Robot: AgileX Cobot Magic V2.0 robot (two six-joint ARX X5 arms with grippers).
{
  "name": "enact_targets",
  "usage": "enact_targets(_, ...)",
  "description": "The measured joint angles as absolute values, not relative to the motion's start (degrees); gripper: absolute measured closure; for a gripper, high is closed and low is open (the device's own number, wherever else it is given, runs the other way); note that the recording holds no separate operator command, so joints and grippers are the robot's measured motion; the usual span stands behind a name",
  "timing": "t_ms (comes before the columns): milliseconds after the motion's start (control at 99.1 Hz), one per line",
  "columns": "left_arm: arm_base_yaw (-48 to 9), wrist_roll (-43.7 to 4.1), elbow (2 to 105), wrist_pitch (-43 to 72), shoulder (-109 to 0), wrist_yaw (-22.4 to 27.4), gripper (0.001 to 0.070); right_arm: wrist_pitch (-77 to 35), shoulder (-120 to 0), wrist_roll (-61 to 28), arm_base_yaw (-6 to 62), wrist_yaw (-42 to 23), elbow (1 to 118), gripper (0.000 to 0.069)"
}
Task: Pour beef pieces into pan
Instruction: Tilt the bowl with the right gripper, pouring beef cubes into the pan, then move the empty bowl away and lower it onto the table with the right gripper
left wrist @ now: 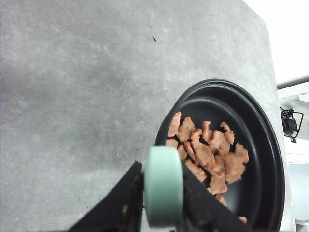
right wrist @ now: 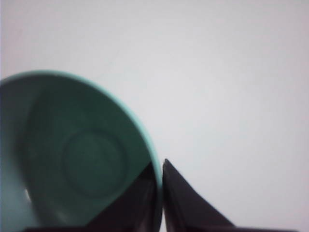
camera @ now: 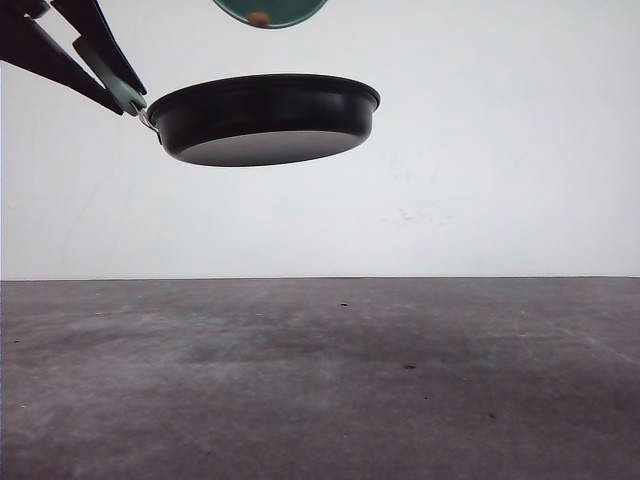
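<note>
My left claw [left wrist: 161,205] pinches the pan's mint handle [left wrist: 163,191], holding the pan [camera: 265,118] high above the grey table [camera: 320,380]. Beef pieces [left wrist: 207,154] lie heaped inside, light, loose, likely to slide. At twelve o'clock above, my right claw [right wrist: 161,193] grips the slick teal bowl [right wrist: 77,159] by its rim, one chunk [camera: 258,18] clinging

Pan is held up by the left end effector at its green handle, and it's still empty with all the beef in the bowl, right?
Not empty. The left wrist view shows the beef heaped in the pan. The left end effector does hold it aloft by the green handle.
</note>
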State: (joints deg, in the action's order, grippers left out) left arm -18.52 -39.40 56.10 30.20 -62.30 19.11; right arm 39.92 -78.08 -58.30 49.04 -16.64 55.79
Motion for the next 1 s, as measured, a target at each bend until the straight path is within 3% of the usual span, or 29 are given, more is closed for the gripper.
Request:
enact_targets(252,-18.5,-38.7,56.1,30.2,-62.3,19.0,0.0652,40.9,-78.1,-54.6,48.7,-16.6,55.8,0.0677)
enact_targets(424,-18.5,-38.0,56.1,30.2,-62.3,18.9,0.0652,34.1,-77.1,-40.6,48.3,-22.6,55.8,0.0677)
enact_targets(535,-18.5,-36.9,56.1,30.2,-62.3,18.8,0.0652,20.7,-72.5,-25.4,45.5,-19.7,55.8,0.0677)
enact_targets(676,-18.5,-35.7,56.1,29.6,-62.3,18.6,0.0652,4.7,-66.4,-4.4,37.3,-16.1,55.9,0.0677)
enact_targets(787,-18.5,-35.2,56.1,28.2,-62.3,18.4,0.0652,-9.0,-65.2,8.9,27.4,-9.9,56.0,0.0677)
enact_targets(878,-18.5,-34.6,56.1,27.6,-62.6,18.4,0.0652,-21.5,-66.9,15.6,17.2,-4.0,56.0,0.0677)
enact_targets(999,-18.5,-34.0,56.1,27.6,-63.0,18.3,0.0652,-34.6,-73.0,17.9,6.2,1.6,56.0,0.0677)
